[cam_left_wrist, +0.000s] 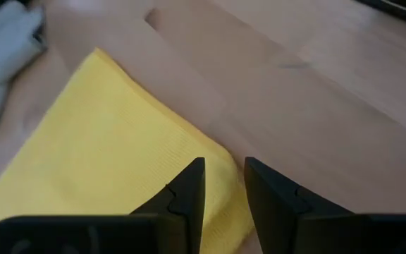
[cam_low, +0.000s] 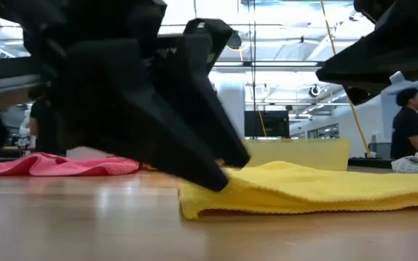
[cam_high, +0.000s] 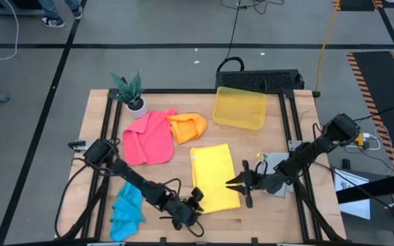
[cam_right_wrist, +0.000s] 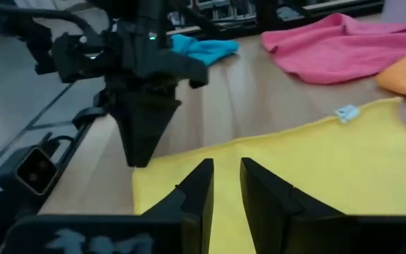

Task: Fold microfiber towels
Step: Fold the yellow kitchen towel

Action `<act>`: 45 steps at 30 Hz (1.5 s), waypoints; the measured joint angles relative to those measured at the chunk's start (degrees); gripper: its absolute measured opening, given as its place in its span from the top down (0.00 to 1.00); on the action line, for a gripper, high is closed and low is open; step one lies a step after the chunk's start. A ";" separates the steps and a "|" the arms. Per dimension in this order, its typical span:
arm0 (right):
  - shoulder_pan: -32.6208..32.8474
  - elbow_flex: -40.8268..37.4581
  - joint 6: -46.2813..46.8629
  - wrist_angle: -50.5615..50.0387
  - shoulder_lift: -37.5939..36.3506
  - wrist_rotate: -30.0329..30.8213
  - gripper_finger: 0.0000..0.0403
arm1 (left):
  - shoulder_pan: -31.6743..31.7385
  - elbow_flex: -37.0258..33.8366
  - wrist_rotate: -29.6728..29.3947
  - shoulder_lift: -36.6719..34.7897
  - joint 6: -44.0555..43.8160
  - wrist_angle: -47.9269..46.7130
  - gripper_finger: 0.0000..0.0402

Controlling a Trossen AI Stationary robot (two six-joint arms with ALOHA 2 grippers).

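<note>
Inspecting the yellow towel (cam_high: 213,176), I find it folded, lying lower centre of the high view on the table (cam_high: 265,212). My left gripper (cam_high: 195,205) sits at its lower left corner, fingers a narrow gap apart, clamped on nothing. My right gripper (cam_high: 241,183) sits at its right edge, fingers likewise slightly apart. Pink towel (cam_high: 148,138) and orange towel (cam_high: 187,126) lie touching, left of centre; blue towel (cam_high: 127,210) lower left; grey towel (cam_high: 273,166) under my right arm.
</note>
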 joint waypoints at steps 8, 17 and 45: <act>-0.02 -0.97 -0.11 2.60 0.02 -0.17 0.85 | 0.41 -0.18 0.31 0.00 -0.61 -2.01 0.75; -0.02 -0.97 -0.15 3.18 0.02 -0.20 0.85 | 1.90 -0.18 -1.05 0.00 -2.88 -0.71 0.93; -0.02 -0.92 1.51 -0.80 0.12 -0.23 0.85 | -5.25 -0.85 -18.92 -10.51 -14.60 -27.44 0.97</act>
